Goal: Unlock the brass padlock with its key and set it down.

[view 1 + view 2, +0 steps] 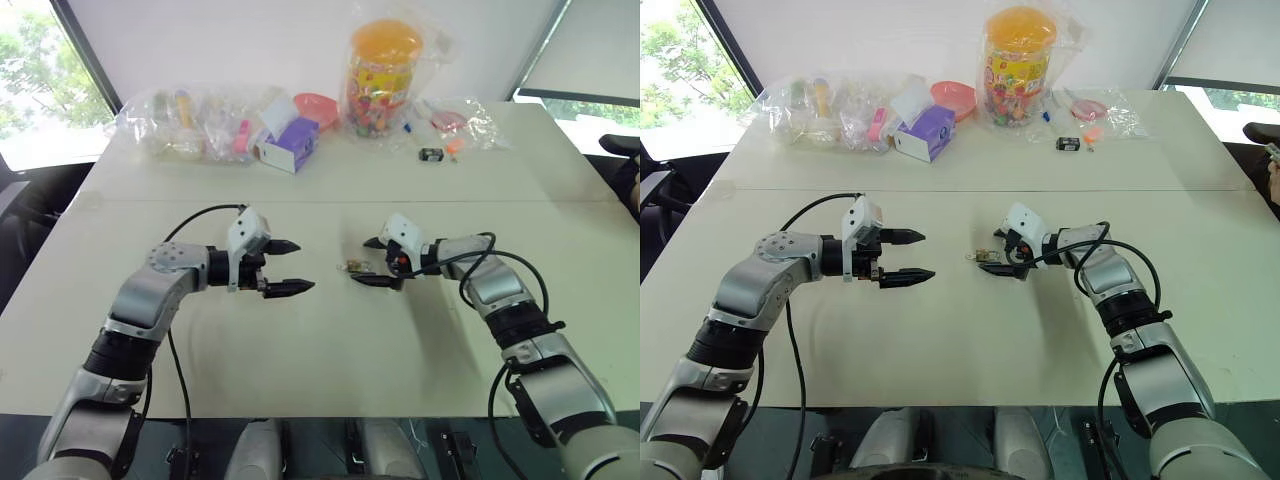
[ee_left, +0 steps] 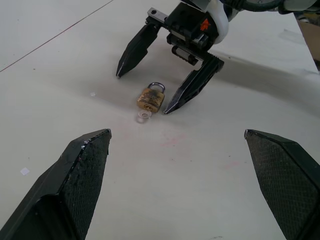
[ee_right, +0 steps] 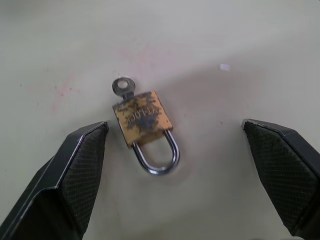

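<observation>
The brass padlock [image 3: 142, 118] lies flat on the white table [image 1: 330, 350], near its middle. Both legs of its silvery shackle [image 3: 157, 157] run into the body. The key [image 3: 123, 86] sticks out of the body's bottom end, with its round head resting on the table. My right gripper [image 1: 363, 262] is open and low over the table, one finger on either side of the padlock [image 2: 151, 98], touching nothing. My left gripper [image 1: 305, 266] hovers a short way to the padlock's left, open and empty, pointing toward it.
Along the table's far edge lie clear plastic bags [image 1: 190, 125] of small items, a purple and white box [image 1: 290, 143], a pink bowl [image 1: 317, 105], a tall jar of colourful sweets [image 1: 383, 75] and a small black object [image 1: 431, 154]. A seam [image 1: 320, 201] crosses the table.
</observation>
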### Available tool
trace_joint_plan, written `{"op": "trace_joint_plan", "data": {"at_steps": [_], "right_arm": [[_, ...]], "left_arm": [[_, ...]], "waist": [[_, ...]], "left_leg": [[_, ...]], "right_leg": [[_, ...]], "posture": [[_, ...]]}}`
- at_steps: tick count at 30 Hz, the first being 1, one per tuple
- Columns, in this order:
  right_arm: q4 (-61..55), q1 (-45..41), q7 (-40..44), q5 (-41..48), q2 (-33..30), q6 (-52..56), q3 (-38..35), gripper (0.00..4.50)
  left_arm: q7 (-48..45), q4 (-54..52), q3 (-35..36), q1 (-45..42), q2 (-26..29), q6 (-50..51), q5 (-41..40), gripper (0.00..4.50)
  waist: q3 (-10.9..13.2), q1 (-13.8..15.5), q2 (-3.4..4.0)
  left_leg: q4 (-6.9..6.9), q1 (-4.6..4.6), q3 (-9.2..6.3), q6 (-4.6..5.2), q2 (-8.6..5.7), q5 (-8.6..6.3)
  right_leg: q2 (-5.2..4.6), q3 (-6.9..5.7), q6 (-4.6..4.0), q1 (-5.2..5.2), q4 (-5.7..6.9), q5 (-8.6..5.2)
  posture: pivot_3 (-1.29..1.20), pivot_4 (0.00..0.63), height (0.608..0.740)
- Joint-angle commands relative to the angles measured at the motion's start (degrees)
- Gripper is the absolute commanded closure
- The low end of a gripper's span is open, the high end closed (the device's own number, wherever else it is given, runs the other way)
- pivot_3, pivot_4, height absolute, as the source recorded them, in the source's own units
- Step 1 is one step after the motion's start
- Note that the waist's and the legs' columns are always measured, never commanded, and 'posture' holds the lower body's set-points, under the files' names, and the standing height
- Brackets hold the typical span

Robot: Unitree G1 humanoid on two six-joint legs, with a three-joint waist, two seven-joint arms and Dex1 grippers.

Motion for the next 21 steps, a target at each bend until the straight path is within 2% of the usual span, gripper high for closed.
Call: {"op": "trace_joint_plan", "data": {"at_steps": [1, 4, 5, 9, 10, 14, 21], "right_arm": [[0.9, 0.5, 0.0, -1.5, 1.1, -1.2, 0.7, 0.06], [0.8, 1.3, 0.6, -2.6, 0.9, -1.3, 1.4, 0.89], [0.6, 1.7, 0.8, -3.0, 0.8, -1.5, 1.6, 1.29], [-0.8, 3.6, 1.7, -3.1, -0.5, -1.1, 1.8, 3.33], [-1.6, 4.2, 2.0, -3.2, -0.9, -0.8, 1.8, 3.72], [-6.1, 6.8, 2.2, -4.2, -2.7, -0.6, 2.3, 3.76], [-27.9, 11.8, -9.1, -14.4, -7.1, -12.6, 0.7, 3.76]], "left_arm": [[0.0, -1.3, 1.2, -0.5, 0.1, -0.9, -0.5, 0.00], [0.1, -1.5, 1.2, -0.4, 0.2, -0.7, -0.5, 0.00], [0.0, -1.6, 1.2, -0.4, 0.2, -0.7, -0.5, 0.00], [0.0, -1.9, 1.1, -0.1, 0.3, -0.4, -0.6, 0.00], [0.0, -1.7, 1.0, -0.2, 0.2, -0.5, -0.6, 0.00], [-0.1, -1.2, 0.8, -0.6, -0.3, 0.1, -0.9, 0.00], [-1.2, 4.7, 1.4, -5.7, -3.8, 4.3, -4.0, 0.00]], "waist": [[0.0, 0.0, 0.01], [0.0, 0.0, 0.01], [0.0, 0.0, 0.02], [0.0, 0.2, 0.03], [0.0, 0.2, 0.03], [0.0, 0.6, 0.03], [0.0, 0.7, 0.03]], "left_leg": [[0.00, 0.00, 0.00, 0.00, 0.00, 0.00], [0.00, 0.01, 0.00, -0.01, 0.00, 0.01], [0.00, 0.02, 0.00, -0.01, 0.00, 0.01], [0.00, 0.05, 0.00, -0.03, -0.01, 0.01], [0.00, 0.05, 0.00, -0.02, -0.03, 0.01], [0.00, 0.02, -0.02, -0.02, -0.08, 0.01], [0.01, -0.06, -0.02, -0.01, -0.18, 0.00]], "right_leg": [[0.00, 0.00, 0.00, 0.00, 0.00, 0.00], [0.00, 0.00, 0.00, 0.00, 0.02, 0.00], [-0.01, 0.00, 0.00, 0.01, 0.01, 0.00], [-0.05, 0.00, -0.01, 0.04, 0.03, 0.00], [-0.06, 0.00, -0.01, 0.04, 0.04, 0.00], [-0.14, -0.01, -0.01, 0.04, 0.02, 0.00], [-0.22, -0.03, 0.00, 0.03, -0.05, 0.00]], "posture": [[0.00, 0.150, 0.740], [0.00, 0.150, 0.740], [0.00, 0.150, 0.740], [0.00, 0.150, 0.740], [0.00, 0.150, 0.740], [0.00, 0.150, 0.740], [0.00, 0.150, 0.740]]}}
